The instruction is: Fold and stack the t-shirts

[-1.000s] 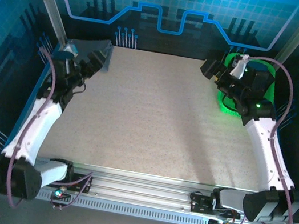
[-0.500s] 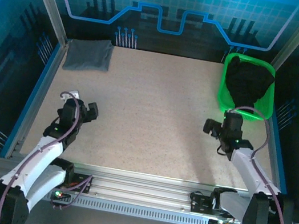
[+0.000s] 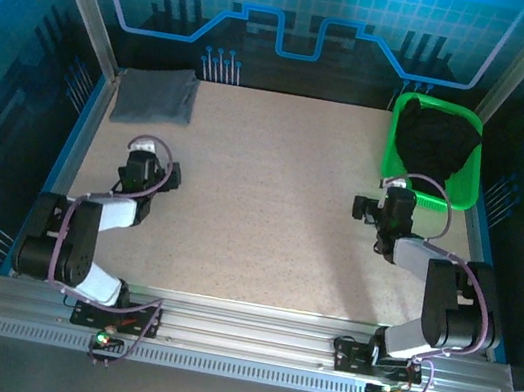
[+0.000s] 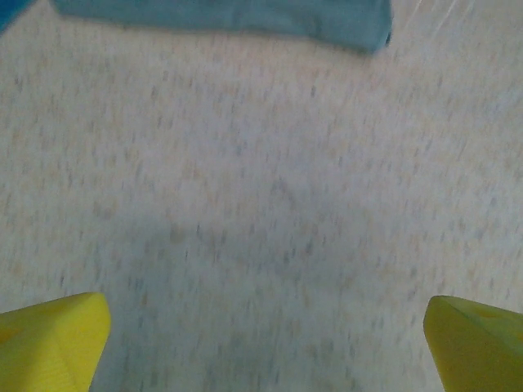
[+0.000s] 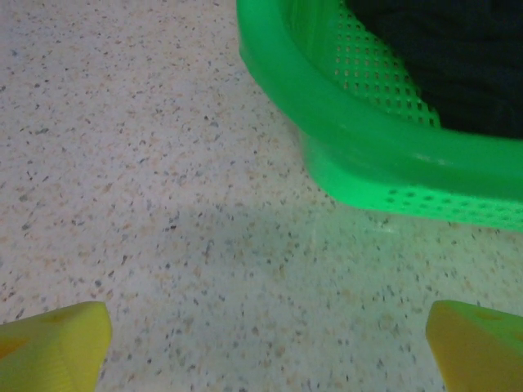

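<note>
Now we are holding our left fingers (image 4: 49, 339) and right fingers (image 5: 51, 341) spread wide, gripping nothing. The black t-shirt (image 3: 437, 141) is lying bunched inside the green basket (image 3: 390, 158), just beyond our right fingers. The grey t-shirt (image 3: 156, 96) is lying flat across the bench (image 3: 273, 188), well left of that basket.

Bright, even light falls from above on the table (image 3: 268, 218), tinted blue by the walls (image 3: 303, 21) round it; shadows on it are faint and soft. Over the table's left side the speckle smears with blur and the grey t-shirt (image 4: 245, 16) is soft-edged. Over its right side the speckle is crisp, with a green-tinged shadow before the basket (image 5: 359, 155).
</note>
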Motion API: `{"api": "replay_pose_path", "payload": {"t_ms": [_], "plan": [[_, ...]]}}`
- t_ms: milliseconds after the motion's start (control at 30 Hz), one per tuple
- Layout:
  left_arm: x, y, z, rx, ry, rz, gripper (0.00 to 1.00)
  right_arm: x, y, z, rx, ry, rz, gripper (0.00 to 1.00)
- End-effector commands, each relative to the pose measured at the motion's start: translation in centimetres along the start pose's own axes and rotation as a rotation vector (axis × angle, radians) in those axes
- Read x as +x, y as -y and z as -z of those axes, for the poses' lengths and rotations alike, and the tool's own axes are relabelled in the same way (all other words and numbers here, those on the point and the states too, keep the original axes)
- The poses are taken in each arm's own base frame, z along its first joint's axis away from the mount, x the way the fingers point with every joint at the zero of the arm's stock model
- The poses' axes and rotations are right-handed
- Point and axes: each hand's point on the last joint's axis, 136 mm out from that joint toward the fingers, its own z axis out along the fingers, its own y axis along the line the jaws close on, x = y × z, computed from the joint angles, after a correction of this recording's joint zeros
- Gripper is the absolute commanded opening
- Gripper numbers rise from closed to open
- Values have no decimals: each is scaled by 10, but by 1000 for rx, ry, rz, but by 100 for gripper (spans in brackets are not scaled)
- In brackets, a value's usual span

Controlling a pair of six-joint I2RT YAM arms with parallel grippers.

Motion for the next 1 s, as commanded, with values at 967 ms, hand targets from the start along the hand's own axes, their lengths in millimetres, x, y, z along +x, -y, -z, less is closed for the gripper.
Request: {"api": "replay_pose_path", "payload": {"t_ms": [967], "plan": [[-18,30,11,143,238,-80,99,-18,-19,11,-116,232,72,100]]}}
